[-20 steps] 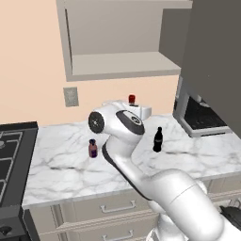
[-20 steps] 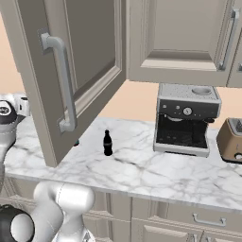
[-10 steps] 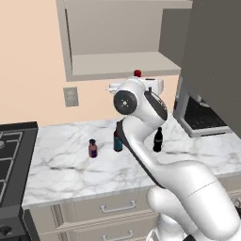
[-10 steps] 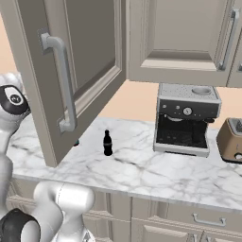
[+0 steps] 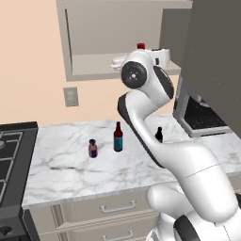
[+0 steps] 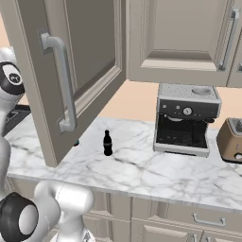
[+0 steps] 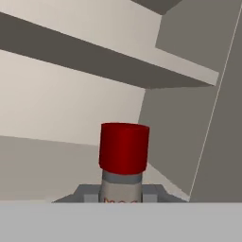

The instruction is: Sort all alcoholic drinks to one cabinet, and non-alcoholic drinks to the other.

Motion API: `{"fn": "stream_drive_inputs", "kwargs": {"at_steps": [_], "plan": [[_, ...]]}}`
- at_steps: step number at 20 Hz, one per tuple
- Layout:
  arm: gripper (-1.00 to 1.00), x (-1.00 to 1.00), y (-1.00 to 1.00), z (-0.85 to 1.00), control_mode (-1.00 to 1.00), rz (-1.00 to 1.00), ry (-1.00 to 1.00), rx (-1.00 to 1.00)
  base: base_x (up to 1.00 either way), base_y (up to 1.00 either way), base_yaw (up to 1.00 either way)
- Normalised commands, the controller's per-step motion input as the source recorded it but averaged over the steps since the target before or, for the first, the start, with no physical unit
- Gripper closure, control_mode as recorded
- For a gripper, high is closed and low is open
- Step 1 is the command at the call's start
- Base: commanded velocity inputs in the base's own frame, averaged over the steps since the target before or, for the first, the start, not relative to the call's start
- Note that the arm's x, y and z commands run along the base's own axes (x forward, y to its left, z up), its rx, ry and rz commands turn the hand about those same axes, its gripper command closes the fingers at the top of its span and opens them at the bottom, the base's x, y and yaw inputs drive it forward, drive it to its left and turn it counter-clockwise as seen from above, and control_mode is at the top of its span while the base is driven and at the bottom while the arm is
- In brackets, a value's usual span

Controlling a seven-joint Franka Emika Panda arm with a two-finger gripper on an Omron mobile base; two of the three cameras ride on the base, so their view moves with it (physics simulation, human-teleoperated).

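Observation:
My gripper is shut on the neck of the clear bottle with the red cap, held up at shelf height in front of the open wall cabinet. In the hand view the red cap stands upright between my fingertips, with the cabinet's shelf and side wall behind it. On the counter stand the dark brown bottle with a blue label, the small purple container and the black cola bottle.
The cabinet's open door hangs at the right; its outer face with the bar handle is in the right base view. A coffee machine and toaster stand further right. A stove lies at the counter's left end.
The arm has risen with the red-capped bottle, from just above the counter to the level of the cabinet shelf. The other drinks have not moved.

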Motion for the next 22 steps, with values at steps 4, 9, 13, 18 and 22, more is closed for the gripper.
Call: {"fn": "stream_drive_inputs", "kwargs": {"at_steps": [4, 9, 13, 18, 22], "plan": [[1.00, 0.01, 0.00, 0.53, -1.00, 0.00, 0.01, -0.06, 0.00, 0.00, 0.00], [1.00, 0.19, 0.00, 0.33, -1.00, 0.00, 0.00, 0.00, 0.00, 0.00, 0.00], [1.00, 0.29, -0.06, 0.20, -1.00, 0.00, -0.02, 0.00, 0.00, 0.00, 0.00], [1.00, 0.38, -0.09, 0.02, -1.00, 0.00, -0.01, 0.00, 0.00, 0.00, 0.00], [1.00, 0.31, -0.10, 0.00, -1.00, 0.00, -0.03, 0.00, 0.00, 0.00, 0.00]]}}
